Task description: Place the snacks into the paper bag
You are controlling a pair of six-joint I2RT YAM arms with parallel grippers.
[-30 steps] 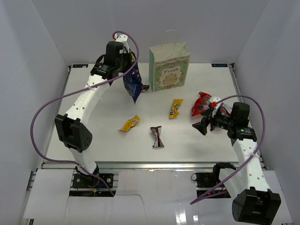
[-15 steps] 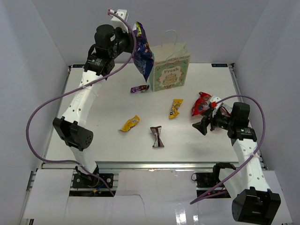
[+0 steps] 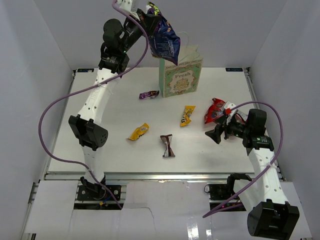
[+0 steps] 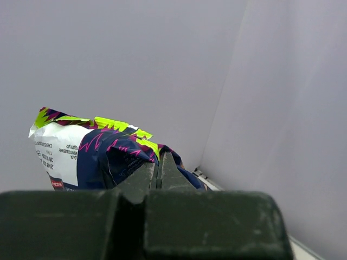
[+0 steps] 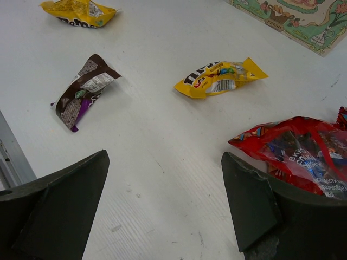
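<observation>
My left gripper (image 3: 148, 15) is shut on the top edge of the dark blue chip bag (image 3: 164, 38) and holds it high, hanging just above and left of the mint-green paper bag (image 3: 181, 75). In the left wrist view the shut fingers (image 4: 158, 169) pinch the blue bag (image 4: 95, 154). My right gripper (image 3: 216, 131) is open and empty, low over the table beside the red chip bag (image 3: 215, 110), which also shows in the right wrist view (image 5: 303, 149). On the table lie two yellow candy packets (image 3: 188, 115) (image 3: 139, 131), the purple wrapper (image 3: 149, 94) and the brown-white bar wrapper (image 3: 168, 145).
White enclosure walls stand at the back and both sides. The paper bag stands near the back wall, its white handles (image 3: 184, 42) up. The left arm's purple cable (image 3: 55, 107) loops over the table's left side.
My left arm has lifted the blue chip bag up and to the right, from beside the paper bag to above its left top edge. The right arm has not moved.
</observation>
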